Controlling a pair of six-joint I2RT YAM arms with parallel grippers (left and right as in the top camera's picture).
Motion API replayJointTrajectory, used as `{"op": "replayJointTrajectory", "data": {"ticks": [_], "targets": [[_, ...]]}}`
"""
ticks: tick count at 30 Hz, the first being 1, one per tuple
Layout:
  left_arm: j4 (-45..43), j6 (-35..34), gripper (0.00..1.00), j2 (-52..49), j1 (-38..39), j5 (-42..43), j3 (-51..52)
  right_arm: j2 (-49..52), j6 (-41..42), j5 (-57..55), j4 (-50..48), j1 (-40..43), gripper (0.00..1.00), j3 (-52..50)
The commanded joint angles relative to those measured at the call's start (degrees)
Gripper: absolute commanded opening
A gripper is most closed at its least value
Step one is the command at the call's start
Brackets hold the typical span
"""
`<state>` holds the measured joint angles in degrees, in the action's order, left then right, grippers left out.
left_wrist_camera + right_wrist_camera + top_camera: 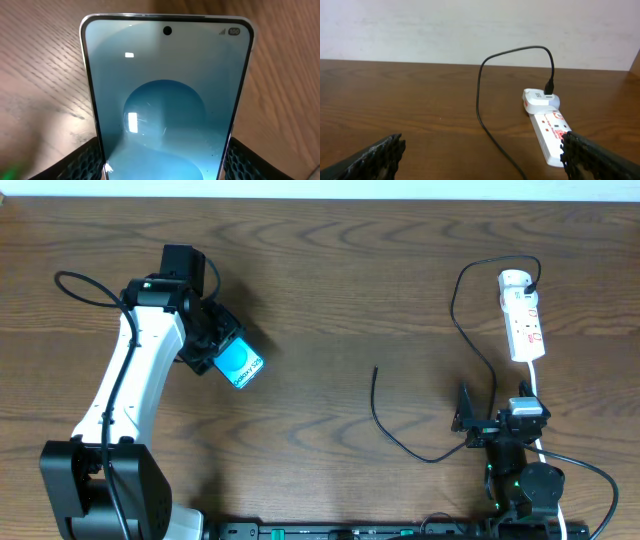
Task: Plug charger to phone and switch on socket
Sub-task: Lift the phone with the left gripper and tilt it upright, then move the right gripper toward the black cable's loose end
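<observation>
Layout: the desk (320,270) is dark wood, with the items well spread out. At desk left, the left gripper (220,350) is clamped on the long edges of the phone (240,366), screen lit and facing up. At desk right, the right gripper (482,145) has its jaws wide apart and holds nothing; it sits near the socket (524,320). The white plug (549,90) of the charger (374,395) is seated at the socket's far end. The cable loops past the right gripper to a free tip (376,369) on bare desk between the arms, well apart from the phone.

Step in hand, as I judge it: fetch the tip with the right gripper.
- Pinch close behind the tip so it cannot droop.
- Keep it in line with the phone's port.
- Have the left gripper brace the phone against the push.
- Leave the socket switch for last.

Views:
- Only the overhead view shows the free tip and its gap to the phone.
- Only the left wrist view shows the padded fingers (85,160) on both phone edges. It also shows the camera hole (167,31) at the far end, so the port is probably at the near end, out of frame. Check that it is not covered.
- Only the right wrist view shows the plug seated. The switch position is too small to read.
</observation>
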<state>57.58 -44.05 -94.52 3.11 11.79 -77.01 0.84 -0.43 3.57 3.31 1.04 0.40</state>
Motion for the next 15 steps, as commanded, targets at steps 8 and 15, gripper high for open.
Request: {"op": "replayJointTrajectory", "data": {"ticks": [8, 15], "targets": [[1.53, 5.05, 0.07, 0.11, 0.24, -1.38, -0.02, -0.46, 2.93, 14.01, -12.55, -0.37, 0.99, 0.22], [1.25, 5.03, 0.07, 0.11, 0.24, -1.36, -0.02, 9.77, 0.31, 19.96, 1.79, -0.33, 0.99, 19.61]]}}
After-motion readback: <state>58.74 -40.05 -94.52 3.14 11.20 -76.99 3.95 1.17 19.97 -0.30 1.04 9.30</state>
